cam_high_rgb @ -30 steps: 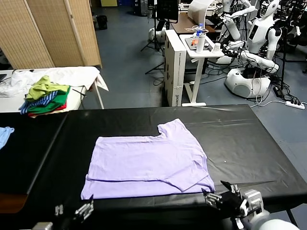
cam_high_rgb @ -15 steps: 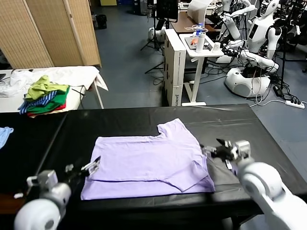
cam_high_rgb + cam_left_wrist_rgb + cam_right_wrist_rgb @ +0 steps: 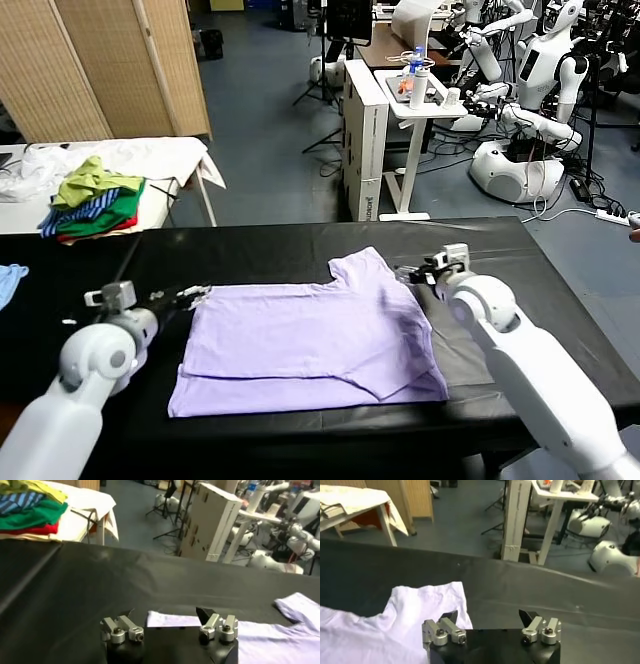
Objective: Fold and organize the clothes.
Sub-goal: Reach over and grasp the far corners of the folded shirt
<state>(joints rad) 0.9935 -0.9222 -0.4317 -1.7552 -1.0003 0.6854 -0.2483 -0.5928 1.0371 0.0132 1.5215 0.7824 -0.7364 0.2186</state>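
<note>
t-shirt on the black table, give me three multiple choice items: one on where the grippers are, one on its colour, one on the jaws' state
1. Where are the grippers?
A. both at the shirt's near hem
B. left gripper and right gripper at the T-shirt's far corners
C. both above the garment pile

2. The T-shirt's colour?
A. lavender
B. green
C. red

3. The jaws are:
A. shut on the shirt
B. shut, empty
C. open, holding nothing

B, each sits at a far corner on the black table; A, plain light purple; C, both wrist views show spread jaws with nothing between.

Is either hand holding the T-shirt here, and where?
Nothing is held. Both the left hand and right hand are open at the T-shirt's far corners.
</note>
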